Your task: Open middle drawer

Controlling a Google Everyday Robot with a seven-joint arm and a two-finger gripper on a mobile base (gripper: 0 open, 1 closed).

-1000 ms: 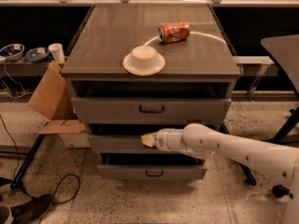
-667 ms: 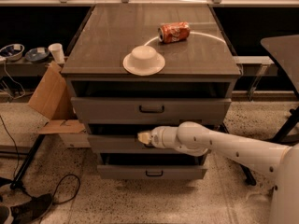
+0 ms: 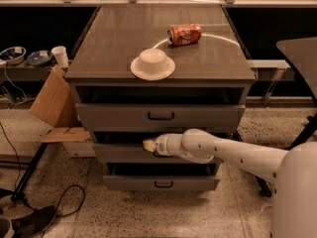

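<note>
The gripper has slid a little to the left. It sits in the middle of the frame, at the top edge of the middle drawer. Holding on or let go? I cannot tell. The drawer looks just as far out as before, so the real pull is likely yet to come.

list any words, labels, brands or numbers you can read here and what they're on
No text can be read.
Red soda can lying on the grey cabinet top: pale markings, too blurred to read.
Grey metal middle drawer, white bowl, brown cardboard box: no print seen.
White arm's gripper, at the middle drawer's top edge: no label seen.
</note>
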